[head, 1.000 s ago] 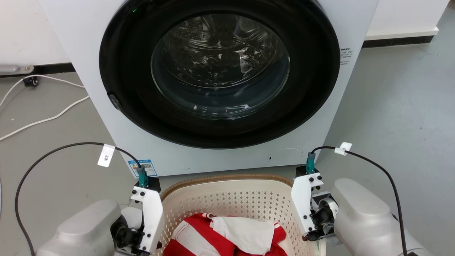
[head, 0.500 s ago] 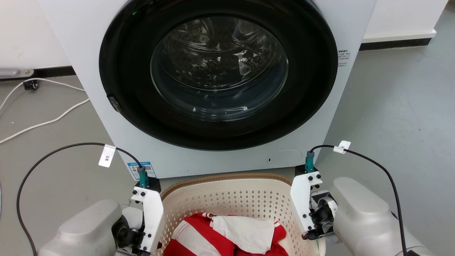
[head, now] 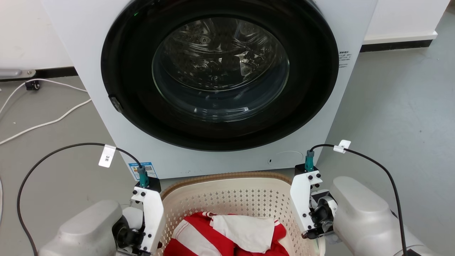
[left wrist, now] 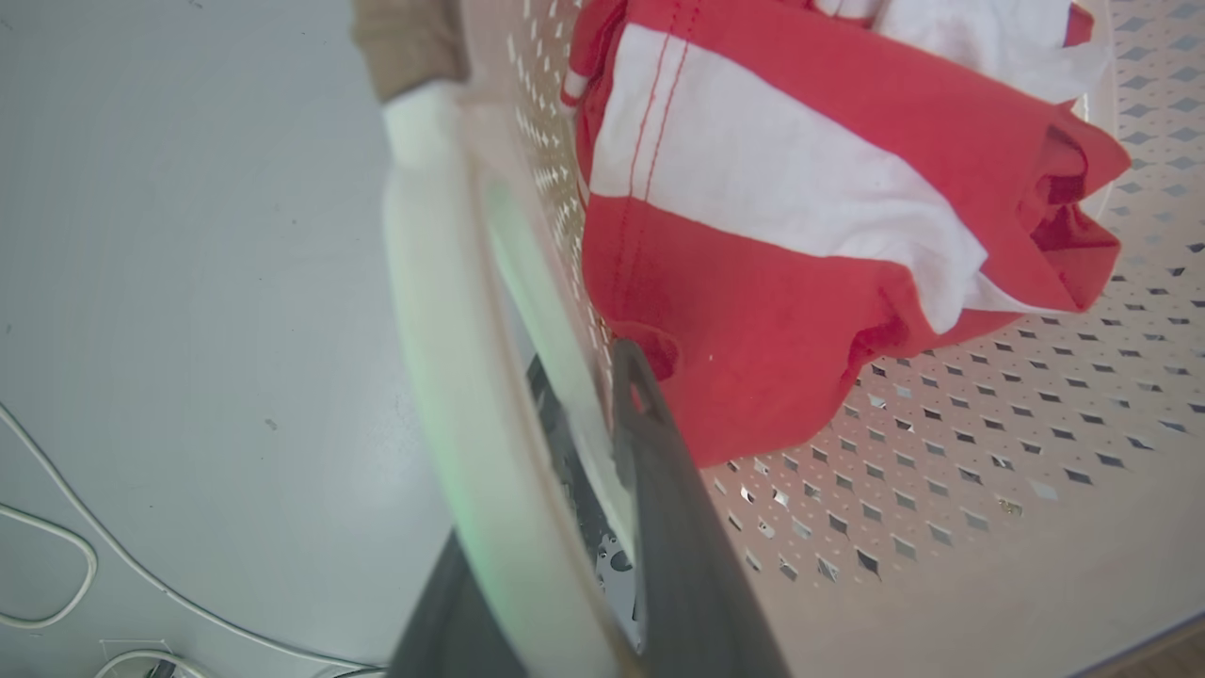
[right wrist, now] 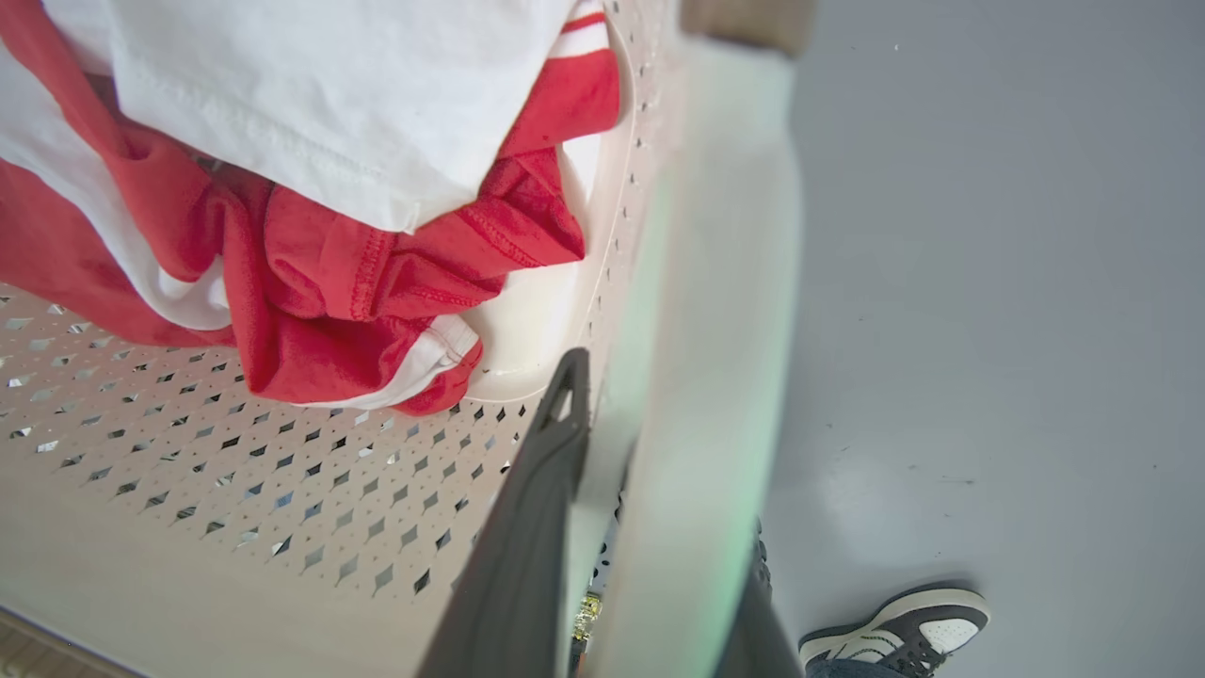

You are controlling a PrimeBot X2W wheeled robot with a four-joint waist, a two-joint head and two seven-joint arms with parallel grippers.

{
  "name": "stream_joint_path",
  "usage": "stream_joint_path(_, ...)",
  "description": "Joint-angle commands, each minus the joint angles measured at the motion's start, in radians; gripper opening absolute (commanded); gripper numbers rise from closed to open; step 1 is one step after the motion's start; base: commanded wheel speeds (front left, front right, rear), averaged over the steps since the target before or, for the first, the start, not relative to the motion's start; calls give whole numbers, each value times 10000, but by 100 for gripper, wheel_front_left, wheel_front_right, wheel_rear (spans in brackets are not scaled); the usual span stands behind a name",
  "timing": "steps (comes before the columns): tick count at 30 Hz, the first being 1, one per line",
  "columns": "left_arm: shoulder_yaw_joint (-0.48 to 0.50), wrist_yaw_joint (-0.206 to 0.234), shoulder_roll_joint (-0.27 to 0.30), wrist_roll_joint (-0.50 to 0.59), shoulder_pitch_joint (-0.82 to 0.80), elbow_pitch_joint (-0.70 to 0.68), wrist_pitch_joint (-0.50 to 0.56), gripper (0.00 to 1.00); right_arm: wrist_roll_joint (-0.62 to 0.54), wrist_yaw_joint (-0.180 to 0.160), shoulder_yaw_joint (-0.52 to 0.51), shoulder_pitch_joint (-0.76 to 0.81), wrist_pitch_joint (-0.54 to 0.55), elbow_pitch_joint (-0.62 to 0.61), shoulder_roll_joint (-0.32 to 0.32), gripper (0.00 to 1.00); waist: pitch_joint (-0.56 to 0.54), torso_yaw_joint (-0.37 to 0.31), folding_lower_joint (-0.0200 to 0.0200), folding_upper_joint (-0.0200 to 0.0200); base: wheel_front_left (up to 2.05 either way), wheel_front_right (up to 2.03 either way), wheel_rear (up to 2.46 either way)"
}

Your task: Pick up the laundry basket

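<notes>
- the laundry basket (head: 231, 199) sits on the grey floor (head: 391, 106) just in front of the washing machine (head: 89, 53), at the bottom centre of the head view, between the robot's two forearms. its brown woven-look rim (head: 227, 176) lies close to the machine's base.
- inside the basket, a red-and-white striped garment (head: 195, 231) lies bunched up, with a white cloth (head: 245, 231) on top of it.
- the left gripper (left wrist: 555, 414) is at the basket's left side. its fingers (left wrist: 659, 471) are closed across the white handle (left wrist: 442, 330): one dark finger lies against the perforated inner wall, its tip touching the red garment. the other is outside, under the handle and mostly hidden by it.
- the right gripper (right wrist: 640, 424) holds the opposite side the same way. one of its fingers (right wrist: 537, 508) runs up the inner wall, with its tip just below the garment. the other is outside, behind the right handle (right wrist: 715, 330). the handle is clamped between them.
- from these views i cannot tell whether the basket's underside is touching the floor.
- the washing machine's round door (head: 220, 67) faces the robot, closed, and the steel drum shows through the glass. a small blue sticker (head: 142, 170) is low on the front panel, near the left wrist.
- a black cable (head: 53, 153) with a white tag loops from the left wrist, and another black cable (head: 373, 163) arcs from the right wrist.
- a white cord (head: 46, 122) trails over the floor to the machine's left.
- in the right wrist view, a person's dark and white sneaker (right wrist: 904, 617) stands on the floor beyond the basket's right side.
</notes>
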Motion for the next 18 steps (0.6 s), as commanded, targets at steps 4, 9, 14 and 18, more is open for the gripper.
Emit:
stream_joint_path(4, -99, -126, 67, 138, 150, -1, 130, 0, 34, 137, 144, -219, -72, -68, -57, 0, 0, 13, -1, 0, 0, 0, 0)
stream_joint_path(9, -97, -126, 54, 104, 171, 7, 141, 0, 77, 137, 235, -262, -98, 23, -59, 0, -15, 38, -1, 0, 0, 0, 0)
stream_joint_path(14, -98, -126, 51, 66, 170, 52, 152, 0, 88, 137, 310, -296, -129, 82, -62, 0, -13, 44, -1, 0, 0, 0, 0)
stream_joint_path(18, -100, -126, 40, 90, 99, 67, 169, 0, 139, 137, 381, -287, -154, 76, -62, 0, -13, 59, -1, 0, 0, 0, 0)
